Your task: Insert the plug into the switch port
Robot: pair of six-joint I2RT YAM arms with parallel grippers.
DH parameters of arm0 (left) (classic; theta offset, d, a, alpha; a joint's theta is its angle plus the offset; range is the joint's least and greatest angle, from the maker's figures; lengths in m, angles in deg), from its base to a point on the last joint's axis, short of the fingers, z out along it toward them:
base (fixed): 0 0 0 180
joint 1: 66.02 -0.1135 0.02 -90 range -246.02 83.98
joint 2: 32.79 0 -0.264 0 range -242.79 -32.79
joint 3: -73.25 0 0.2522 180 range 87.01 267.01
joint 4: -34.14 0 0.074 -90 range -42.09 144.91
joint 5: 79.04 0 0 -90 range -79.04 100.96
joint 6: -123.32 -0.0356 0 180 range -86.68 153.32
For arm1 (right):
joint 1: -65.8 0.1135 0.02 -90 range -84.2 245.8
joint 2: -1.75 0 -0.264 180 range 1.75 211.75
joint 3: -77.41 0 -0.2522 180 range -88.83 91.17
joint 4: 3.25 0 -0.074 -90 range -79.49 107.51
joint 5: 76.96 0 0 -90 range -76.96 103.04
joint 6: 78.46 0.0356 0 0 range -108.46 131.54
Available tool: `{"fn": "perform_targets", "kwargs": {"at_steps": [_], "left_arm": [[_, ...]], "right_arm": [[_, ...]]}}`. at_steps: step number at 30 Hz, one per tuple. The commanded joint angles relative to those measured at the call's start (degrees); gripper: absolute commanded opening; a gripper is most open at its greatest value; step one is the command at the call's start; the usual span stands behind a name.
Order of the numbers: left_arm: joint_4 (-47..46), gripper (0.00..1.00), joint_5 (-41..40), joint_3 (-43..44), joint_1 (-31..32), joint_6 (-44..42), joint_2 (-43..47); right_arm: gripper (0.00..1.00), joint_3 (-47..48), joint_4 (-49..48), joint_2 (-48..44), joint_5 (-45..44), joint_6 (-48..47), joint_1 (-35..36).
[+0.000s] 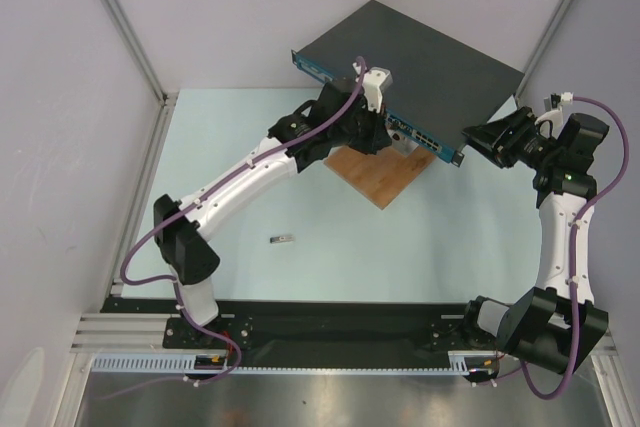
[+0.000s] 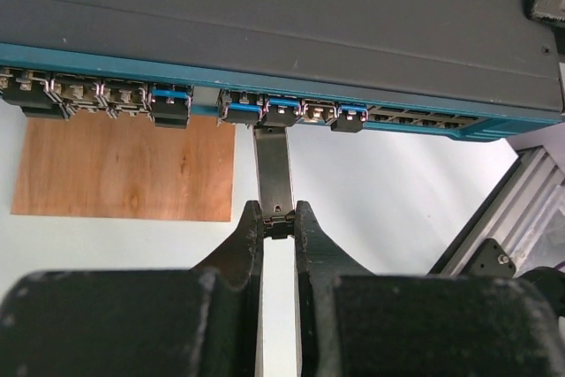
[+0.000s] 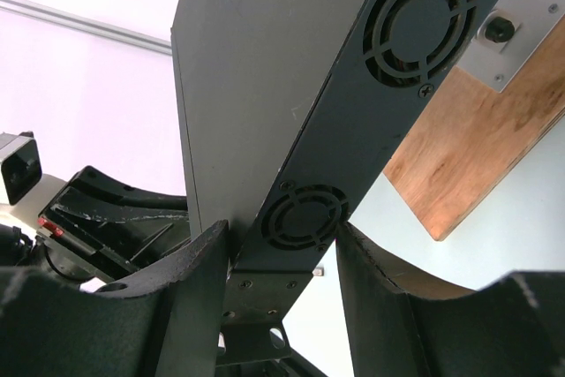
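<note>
**Q:** Why's the switch (image 1: 420, 57) parked up at 1 o'clock, tilted above that wooden board (image 1: 385, 175)?

**A:** Points the ports (image 2: 305, 110) at me, I reckon. My right gripper (image 3: 284, 236) pinches its side end to brace it. My left gripper (image 2: 278, 211) is nipped tight on the plug (image 2: 274, 165), tip at a port, 12 o'clock.

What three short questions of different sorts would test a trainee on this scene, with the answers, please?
1. True or false: the left jaws hold the plug by its rear, its front at a port of the switch.
2. The right jaws clamp: A) a cable; B) the switch's vented end; C) nothing.
3. Fill in: the board partly under the switch is ___.
Key: 1 true; 2 B; 3 wooden.
</note>
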Motion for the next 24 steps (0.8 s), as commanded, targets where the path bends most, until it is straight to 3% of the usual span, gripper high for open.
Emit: {"fn": "perform_targets", "kwargs": {"at_steps": [1, 12, 24], "left_arm": [[-18.9, 0.0, 1.3, -0.5, -0.4, 1.9, -0.5], [-17.8, 0.0, -8.0, -3.0, 3.8, -9.4, 2.4], [-17.1, 0.0, -14.1, -2.7, 4.7, -13.3, 3.8]], "right_arm": [[0.41, 0.1, -5.9, 2.4, 3.0, -0.4, 3.8], [0.4, 0.1, -5.4, 2.5, 2.5, -1.4, 3.8], [0.58, 0.3, -4.4, 2.7, 1.7, -2.2, 3.6]]}}
